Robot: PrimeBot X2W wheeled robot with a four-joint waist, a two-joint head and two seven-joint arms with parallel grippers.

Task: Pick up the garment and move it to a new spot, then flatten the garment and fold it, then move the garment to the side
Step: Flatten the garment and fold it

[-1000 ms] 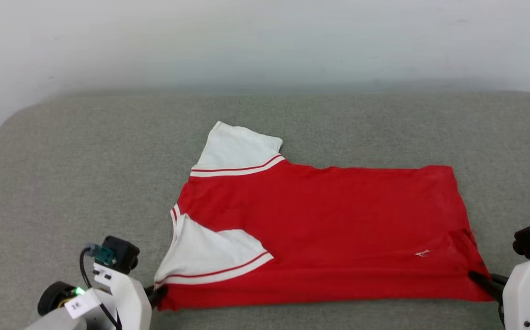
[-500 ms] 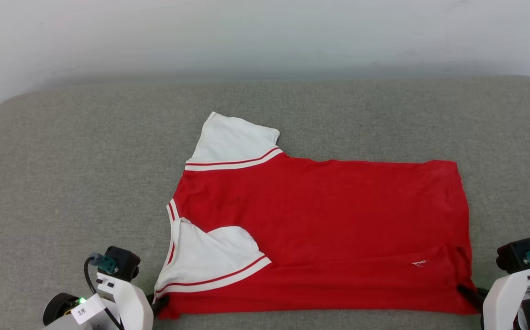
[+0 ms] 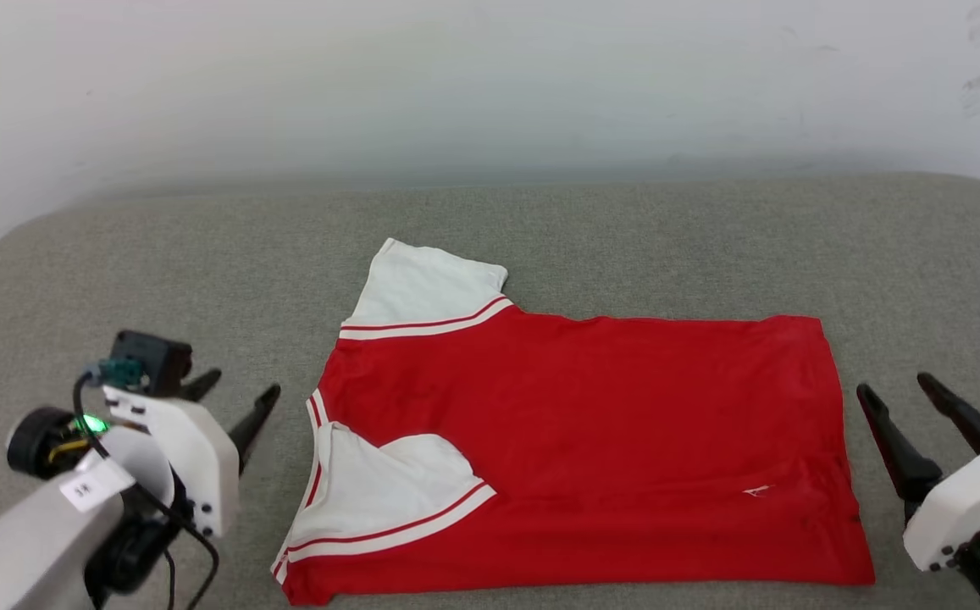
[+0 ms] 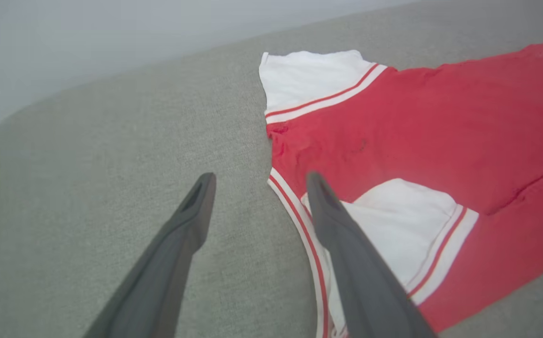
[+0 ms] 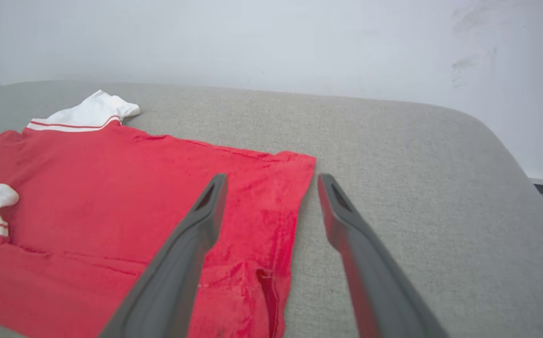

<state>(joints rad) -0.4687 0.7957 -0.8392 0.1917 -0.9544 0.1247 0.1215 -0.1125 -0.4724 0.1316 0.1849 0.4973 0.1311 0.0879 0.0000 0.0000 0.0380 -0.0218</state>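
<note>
Jersey (image 3: 574,440) is lying flat on the grey fabric cushion (image 3: 625,229), pretty much in the middle. The red body runs left to right, with the hem on the right. The far sleeve (image 3: 430,284), white, pokes out toward the wall (image 3: 490,85). The near sleeve (image 3: 388,483) is folded over onto the red by the front edge. The left gripper (image 3: 241,385) sits just off the collar end, fingers spread wide with nothing in them. The right gripper (image 3: 892,385) is just off the hem end, fingers also splayed far apart and empty. Neither one looks like it's touching the fabric.
</note>
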